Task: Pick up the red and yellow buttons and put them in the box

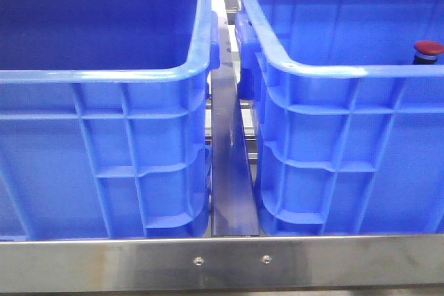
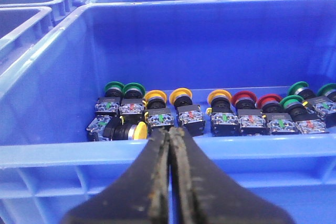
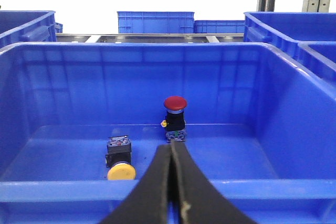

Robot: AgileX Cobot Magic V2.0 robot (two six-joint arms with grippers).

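You see both claws pinched together, holding nothing: right gripper [image 3: 171,153] faces a red button [image 3: 175,117] (standing upright) and a yellow button [image 3: 120,160] in its crate [image 3: 294,124]; left gripper [image 2: 169,135] likewise.

Beyond the closed fingertips we see green, yellow and red mushroom-cap push buttons [image 2: 113,88] lined along the blue plastic crate's floor; a steel rail [image 1: 222,263] runs below.

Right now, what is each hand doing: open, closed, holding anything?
Left hand: closed, holding nothing, outside the crate of buttons.
Right hand: closed, holding nothing.
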